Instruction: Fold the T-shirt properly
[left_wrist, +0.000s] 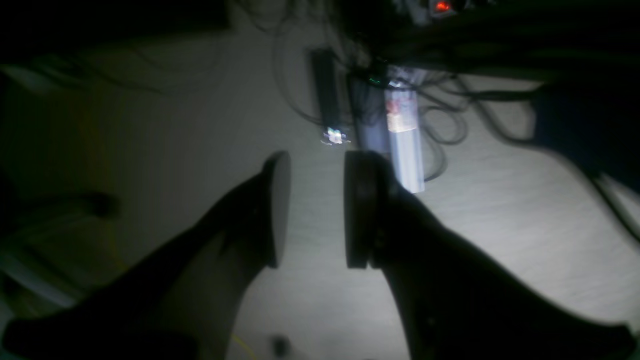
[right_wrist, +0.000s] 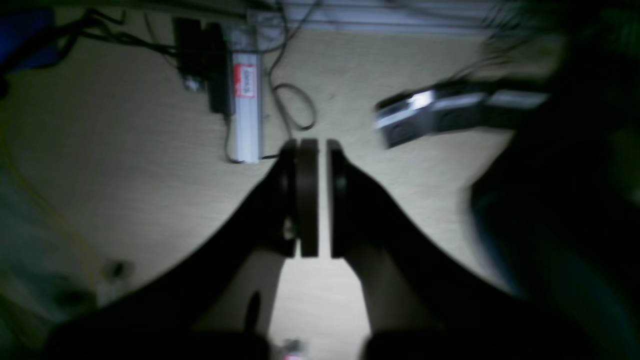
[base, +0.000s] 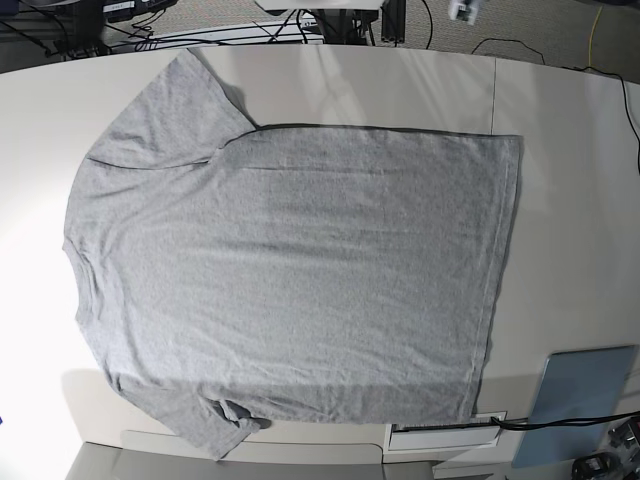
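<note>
Well, the T-shirt (base: 290, 270) lies flat, plain side up, spread across the table (base: 560, 160) w/ both sleeves out: 0 folds done, whole job left. Neither arm's near it; left gripper (left_wrist: 310, 210) jaws apart, empty; right gripper (right_wrist: 322, 200) nearly together, nothing held.

Left gripper (left_wrist: 310, 210): your jaws stand apart with a clear gap between the two dark pads, and you hold nothing.
Right gripper (right_wrist: 322, 197): your pads sit nearly together, only a thin slit between them, with nothing pinched.
Arms: neither one shows in your base view; each gripper appears only in its own wrist view.
</note>
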